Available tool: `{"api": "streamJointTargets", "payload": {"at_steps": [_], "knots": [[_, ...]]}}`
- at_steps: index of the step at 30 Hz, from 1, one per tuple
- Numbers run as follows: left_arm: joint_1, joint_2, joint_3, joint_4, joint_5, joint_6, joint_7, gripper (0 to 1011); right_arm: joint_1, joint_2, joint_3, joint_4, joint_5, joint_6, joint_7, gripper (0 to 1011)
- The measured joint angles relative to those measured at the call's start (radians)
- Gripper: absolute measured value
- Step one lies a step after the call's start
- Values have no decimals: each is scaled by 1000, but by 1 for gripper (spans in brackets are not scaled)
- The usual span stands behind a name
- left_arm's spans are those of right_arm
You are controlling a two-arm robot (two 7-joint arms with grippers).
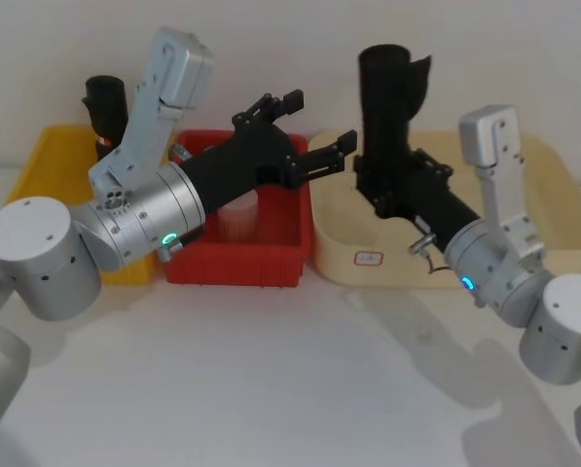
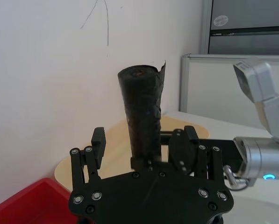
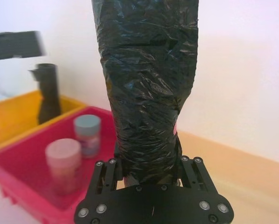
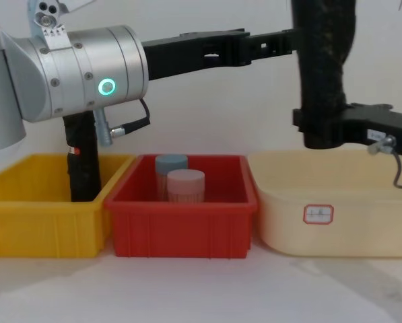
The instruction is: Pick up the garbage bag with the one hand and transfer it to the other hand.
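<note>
At far left, the yellow bin [image 4: 39,229] holds the slimmer black roll [image 4: 84,161] upright; it is not the task item, so I leave it alone. The left gripper [image 1: 321,122] extends over the red bin [image 1: 232,268] with its jaws spread wide. In the left wrist view they are lined up on the garbage bag [image 1: 387,97], and in the head view the fingertips are just beside it, not closed on it. Two capped containers [image 4: 186,185] stand in the red bin below, clear of the arm. The garbage bag stands upright in the air above the beige bin [image 1: 407,268], clamped near its lower end by the right gripper [image 1: 392,185]. I judge this low grip deliberate — it leaves the upper length free for the left gripper. I cannot tell whether the left jaws touch the bag.
</note>
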State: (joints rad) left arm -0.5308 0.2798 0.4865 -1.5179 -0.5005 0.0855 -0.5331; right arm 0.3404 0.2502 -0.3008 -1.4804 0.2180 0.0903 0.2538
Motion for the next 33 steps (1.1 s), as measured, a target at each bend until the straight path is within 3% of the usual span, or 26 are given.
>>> {"api": "streamJointTargets", "payload": {"at_steps": [16,26,30,33], "knots": [[0,0,0,0,0,0,0,1001,57,-39,66,93,-40,88,-139,578],[0,0,0,0,0,0,0,1001,106,-66,97,163,-74,129,-223,918],[0,0,0,0,0,0,0,1001,109,-69,101,161,-80,133,-231,1001],[0,0,0,0,0,0,0,1001,108,-69,104,150,-83,133,-232,999]]}}
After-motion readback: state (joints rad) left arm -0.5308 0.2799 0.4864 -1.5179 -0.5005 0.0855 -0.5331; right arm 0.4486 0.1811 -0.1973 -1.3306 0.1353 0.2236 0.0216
